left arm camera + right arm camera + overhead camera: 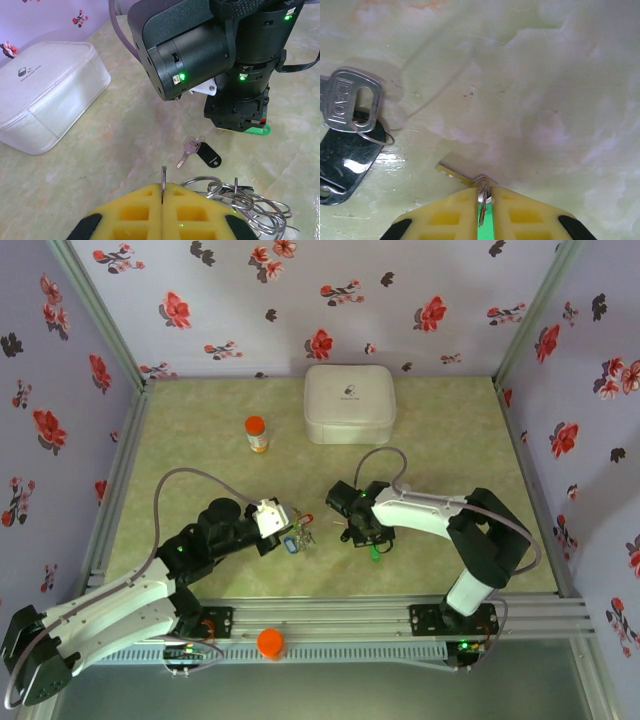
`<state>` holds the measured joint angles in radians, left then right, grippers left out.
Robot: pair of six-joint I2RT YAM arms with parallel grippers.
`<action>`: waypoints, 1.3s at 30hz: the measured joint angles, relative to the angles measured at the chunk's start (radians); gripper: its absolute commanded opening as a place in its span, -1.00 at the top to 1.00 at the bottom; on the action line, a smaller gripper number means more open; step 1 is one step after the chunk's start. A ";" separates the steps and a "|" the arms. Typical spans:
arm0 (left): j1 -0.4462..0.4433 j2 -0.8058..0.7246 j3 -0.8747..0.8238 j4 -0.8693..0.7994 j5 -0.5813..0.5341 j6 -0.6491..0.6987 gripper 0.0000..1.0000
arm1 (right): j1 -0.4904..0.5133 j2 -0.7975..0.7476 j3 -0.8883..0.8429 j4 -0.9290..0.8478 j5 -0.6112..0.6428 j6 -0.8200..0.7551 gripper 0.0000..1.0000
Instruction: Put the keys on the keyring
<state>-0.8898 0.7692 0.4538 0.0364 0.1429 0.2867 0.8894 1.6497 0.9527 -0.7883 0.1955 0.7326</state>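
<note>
Top external view first, from your left: the orange-capped bottle (257,433) stands upright on the table (450,440), well back from both arms. Nearer you, the left tool (285,530) sits well above the table with the keyring (298,538) at its tip, small blue and red tags bunched there. Behind the middle rests the white case (348,403). To the right, the right tool (362,535) points down at the table, a spot of green just beside it.

Left wrist view gives you the grip. The left tool (163,192) has its yellow fingers (140,210) pressed together, pinching the thin dark wire of the keyring (163,175), which stands up between the tips. A bundle of silver split rings (240,200) hangs in the air from the grip, just right of those fingers. Beyond them, the dark-tagged key (200,151) lies flat, apart from both tools.

Right wrist view: the dark-tagged key (351,102) lies at the left edge. The right tool (481,192) has its fingers part open around the head of the green-tagged key (451,171), its blade reaching left along the table and the green tag between the fingers (445,217).
</note>
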 measured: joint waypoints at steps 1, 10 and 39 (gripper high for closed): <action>0.000 0.000 0.000 0.000 0.000 0.000 1.00 | 0.000 0.000 0.002 -0.001 0.000 0.000 0.70; 0.000 0.000 0.000 0.000 0.000 0.000 1.00 | 0.000 0.000 0.002 -0.003 -0.001 0.000 0.73; 0.000 -0.012 0.000 -0.008 0.000 0.003 1.00 | 0.003 -0.002 0.009 -0.018 -0.011 -0.036 0.96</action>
<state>-0.8898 0.7570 0.4538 0.0288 0.1425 0.2897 0.8928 1.6478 0.9619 -0.8059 0.1848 0.6968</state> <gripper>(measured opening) 0.043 0.049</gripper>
